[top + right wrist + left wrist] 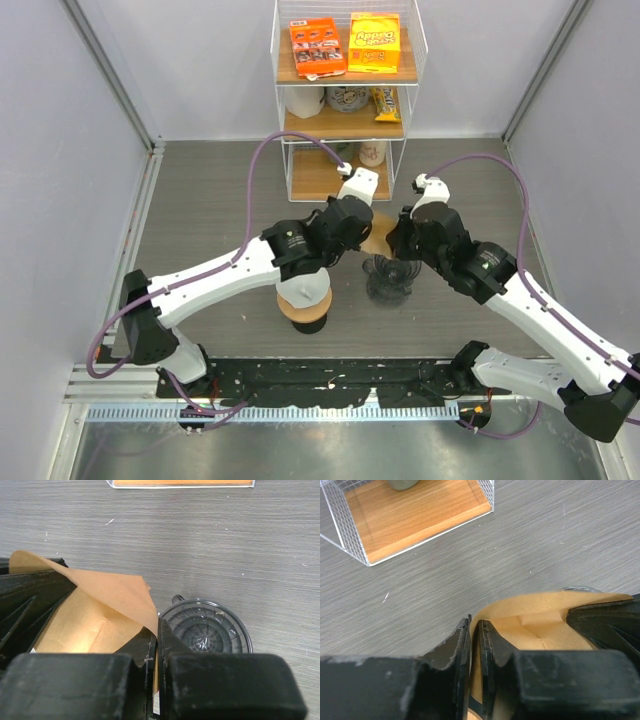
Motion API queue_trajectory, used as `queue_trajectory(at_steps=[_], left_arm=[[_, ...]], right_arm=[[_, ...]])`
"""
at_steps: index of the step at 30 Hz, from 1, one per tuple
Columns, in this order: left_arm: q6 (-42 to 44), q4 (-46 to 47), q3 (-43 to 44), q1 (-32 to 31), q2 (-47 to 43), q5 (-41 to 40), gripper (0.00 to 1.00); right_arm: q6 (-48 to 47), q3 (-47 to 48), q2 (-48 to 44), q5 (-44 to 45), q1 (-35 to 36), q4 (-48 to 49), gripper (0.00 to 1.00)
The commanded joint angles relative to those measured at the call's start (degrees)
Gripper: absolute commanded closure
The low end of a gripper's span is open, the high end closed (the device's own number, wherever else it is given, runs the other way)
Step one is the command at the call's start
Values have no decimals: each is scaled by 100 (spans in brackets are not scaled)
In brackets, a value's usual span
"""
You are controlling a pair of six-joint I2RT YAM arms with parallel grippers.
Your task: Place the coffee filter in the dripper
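Observation:
The brown paper coffee filter (378,240) hangs between my two grippers, spread open like a pouch, just above and left of the dripper. My left gripper (474,622) is shut on the filter's (540,625) left edge. The right gripper (156,625) is shut on the opposite edge of the filter (100,610). The dripper (207,627) is a dark, clear ribbed cone standing upright on the table (200,200), below the right fingers. From above, the dripper (390,280) stands below the left gripper (362,230) and the right gripper (397,240).
A wire rack (340,100) with wooden shelves stands at the back, holding snack boxes and cups; its lowest corner (420,520) is close ahead. A round white and brown holder (305,300) sits under the left arm. Grey walls close both sides.

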Motion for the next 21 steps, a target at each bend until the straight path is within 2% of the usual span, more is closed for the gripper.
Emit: queue_trajectory(at_steps=[1, 4, 9, 15, 16, 21], left_arm=[[213, 50, 204, 25, -142, 351, 78], [363, 401, 19, 16, -265, 737, 62], [469, 613, -113, 16, -476, 1362, 41], [600, 806, -367, 16, -976, 2223, 4], [635, 842, -438, 25, -1099, 2363, 0], [688, 1105, -903, 95, -1776, 3014, 0]], right_arm=[[41, 224, -120, 219, 7, -196, 95], [76, 154, -173, 87, 8, 75, 95], [120, 224, -209, -186, 8, 217, 95], [182, 443, -147, -212, 8, -239, 95], [182, 496, -130, -203, 16, -432, 95], [68, 716, -164, -300, 8, -952, 95]])
